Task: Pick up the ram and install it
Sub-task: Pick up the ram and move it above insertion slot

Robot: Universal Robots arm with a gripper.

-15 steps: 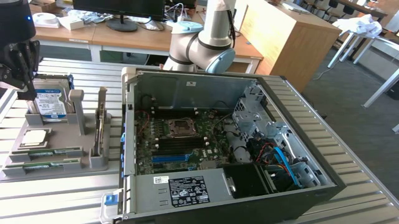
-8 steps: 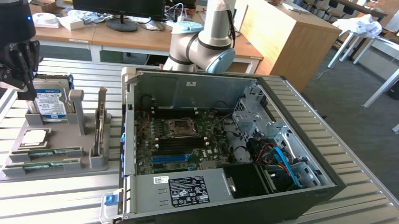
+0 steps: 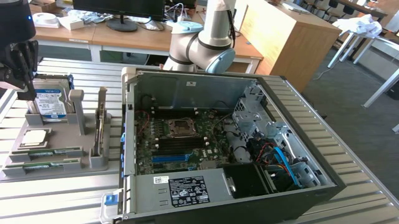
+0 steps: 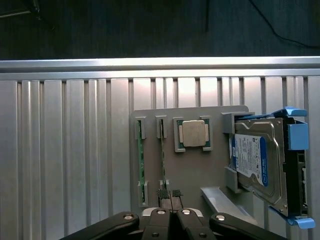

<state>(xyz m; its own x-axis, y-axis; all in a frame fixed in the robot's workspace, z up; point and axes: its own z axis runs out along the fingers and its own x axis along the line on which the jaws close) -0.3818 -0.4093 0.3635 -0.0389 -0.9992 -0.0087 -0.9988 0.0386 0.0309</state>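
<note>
I have the tool [image 3: 26, 88] hanging high over the grey holder [image 3: 68, 140] at the exterior view's left. Its fingers [image 4: 163, 200] are pressed together with nothing between them (so: narrow and empty).

The ram [image 4: 162, 155] I care about stands on edge in the holder slot just beside the processor chip [image 4: 192, 133]. A second ram stick [image 4: 140, 160] stands parallel in the next slot, on the side away from the chip.

In the wrist view the ram's long axis runs straight on from the seam between the closed fingers, and the fingertips overlap its near end. I judge the tool lined up with it lengthwise, but well above it and over one end, not its middle.

In the exterior view the same ram [image 3: 46, 152] lies left to right across the holder, nearer the camera than the chip, while the tool hovers by the hard drive [image 3: 50, 100] at the holder's far end. The open computer case [image 3: 187, 88] sits just beside the holder on the table [image 3: 62, 196], to the exterior view's right. Both sticks are in the holder.
</note>
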